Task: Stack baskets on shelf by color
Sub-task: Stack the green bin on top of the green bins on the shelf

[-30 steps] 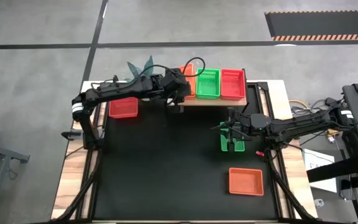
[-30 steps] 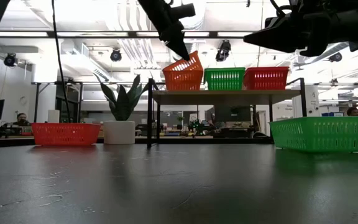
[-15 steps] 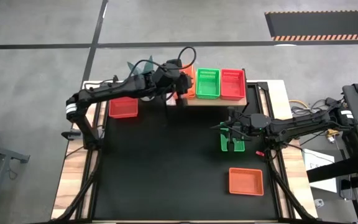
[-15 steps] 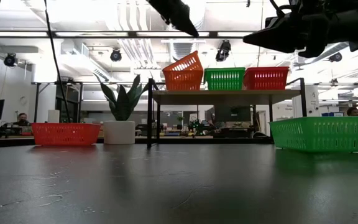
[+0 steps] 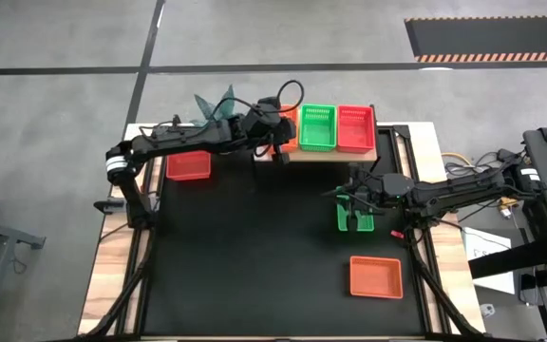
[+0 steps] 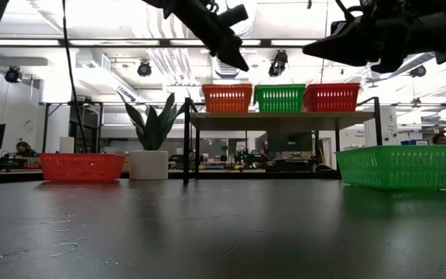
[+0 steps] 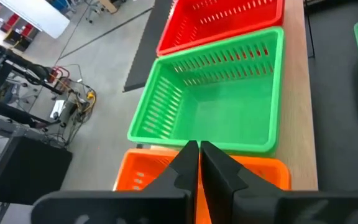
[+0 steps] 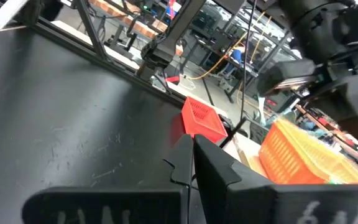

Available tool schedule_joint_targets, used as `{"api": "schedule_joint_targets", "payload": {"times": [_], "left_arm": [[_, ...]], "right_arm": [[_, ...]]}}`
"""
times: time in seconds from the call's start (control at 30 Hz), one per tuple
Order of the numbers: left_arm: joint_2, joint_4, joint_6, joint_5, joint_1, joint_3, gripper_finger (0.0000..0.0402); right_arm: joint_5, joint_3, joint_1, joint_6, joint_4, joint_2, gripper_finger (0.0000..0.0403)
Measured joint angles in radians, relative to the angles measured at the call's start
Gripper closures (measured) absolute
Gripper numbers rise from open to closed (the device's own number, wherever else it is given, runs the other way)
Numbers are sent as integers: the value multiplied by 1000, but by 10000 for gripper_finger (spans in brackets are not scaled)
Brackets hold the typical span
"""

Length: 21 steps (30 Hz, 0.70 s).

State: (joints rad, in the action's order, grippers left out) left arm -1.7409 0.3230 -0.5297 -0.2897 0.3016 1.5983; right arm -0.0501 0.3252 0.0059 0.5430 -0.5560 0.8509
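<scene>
Three baskets stand side by side on the shelf (image 5: 329, 155) at the table's 12 o'clock edge: an orange basket (image 6: 227, 98) at the 9 o'clock end, a green basket (image 5: 317, 127) in the middle, a red basket (image 5: 355, 128) at the 3 o'clock end. In the low view all three sit level, rims aligned, neighbours touching or nearly so. The high view shows the orange one largely covered by the left arm.

The left gripper (image 7: 198, 163) hangs above the orange basket's position, clear of it in the low view. Its fingers are pressed together with nothing between them.

Off the shelf, a second red basket (image 5: 188, 165) lies on the black table (image 5: 254, 256) at about 10 o'clock, beside a potted plant (image 6: 151, 143). A second green basket (image 6: 399, 167) lies at about 3 o'clock, flat on the table. A second orange basket (image 5: 376, 276) lies at about 5 o'clock, well apart from the others.

The right gripper (image 8: 189, 163) is held over the green basket on the table, above it and not touching in the low view. Its fingers are closed on each other, empty.
</scene>
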Motion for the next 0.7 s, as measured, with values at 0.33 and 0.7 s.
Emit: {"api": "schedule_joint_targets", "payload": {"times": [0.33,0.7], "left_arm": [[63,111,-1,-42,-22,8,401],[175,516,131,-137,13,-39,401]], "right_arm": [[-4,0,0,6,3,0,394],[-5,0,0,24,-1,0,394]]}}
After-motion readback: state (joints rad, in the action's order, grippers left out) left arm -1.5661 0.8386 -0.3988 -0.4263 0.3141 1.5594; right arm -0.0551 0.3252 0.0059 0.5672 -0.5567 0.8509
